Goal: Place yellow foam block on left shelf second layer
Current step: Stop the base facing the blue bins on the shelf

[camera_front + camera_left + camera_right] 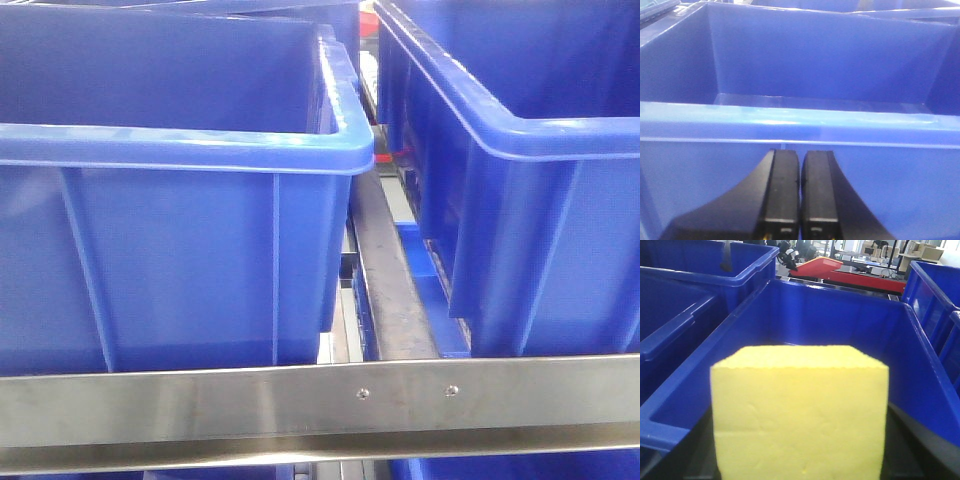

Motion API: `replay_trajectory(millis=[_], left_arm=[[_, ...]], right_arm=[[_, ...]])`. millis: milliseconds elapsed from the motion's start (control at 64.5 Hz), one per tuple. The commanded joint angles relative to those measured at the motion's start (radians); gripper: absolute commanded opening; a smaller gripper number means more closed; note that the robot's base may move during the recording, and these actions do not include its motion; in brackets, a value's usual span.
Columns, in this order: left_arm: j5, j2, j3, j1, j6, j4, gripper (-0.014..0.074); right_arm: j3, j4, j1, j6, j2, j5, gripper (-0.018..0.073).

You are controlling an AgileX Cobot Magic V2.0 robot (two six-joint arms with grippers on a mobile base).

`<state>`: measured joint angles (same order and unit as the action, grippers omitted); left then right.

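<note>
The yellow foam block point(800, 410) fills the lower middle of the right wrist view. My right gripper point(800, 450) is shut on it, with a black finger point(912, 450) showing at each side. The block hangs over the near rim of a blue bin point(840, 320). In the left wrist view my left gripper point(800, 162) is shut with nothing in it, its pads together, just in front of the outer wall of another blue bin point(790, 117). Neither arm nor the block appears in the front view. I cannot tell which shelf layer the steel shelf rail point(320, 400) belongs to.
Two large blue bins point(180, 150) point(520, 135) stand side by side behind the rail, with a dark metal bar point(390, 280) in the gap between them. More blue bins point(700, 270) sit to the left and right, and a red cart point(850, 272) stands beyond.
</note>
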<state>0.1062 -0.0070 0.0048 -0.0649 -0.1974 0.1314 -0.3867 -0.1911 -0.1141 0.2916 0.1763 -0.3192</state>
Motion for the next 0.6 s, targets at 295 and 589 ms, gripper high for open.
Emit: replay_trajectory(millis=[295,589], left_arm=[[-0.084,-0.013,0.028,0.004,-0.004,-0.007,0.0136],[-0.084,-0.013,0.028,0.004,-0.004,-0.007,0.0136]], right_arm=[[-0.189,-0.005,0.008,-0.010,0.261,0.031,0.0307],[-0.551,0.103,0.008,-0.215,0.703,-0.106,0.0306]])
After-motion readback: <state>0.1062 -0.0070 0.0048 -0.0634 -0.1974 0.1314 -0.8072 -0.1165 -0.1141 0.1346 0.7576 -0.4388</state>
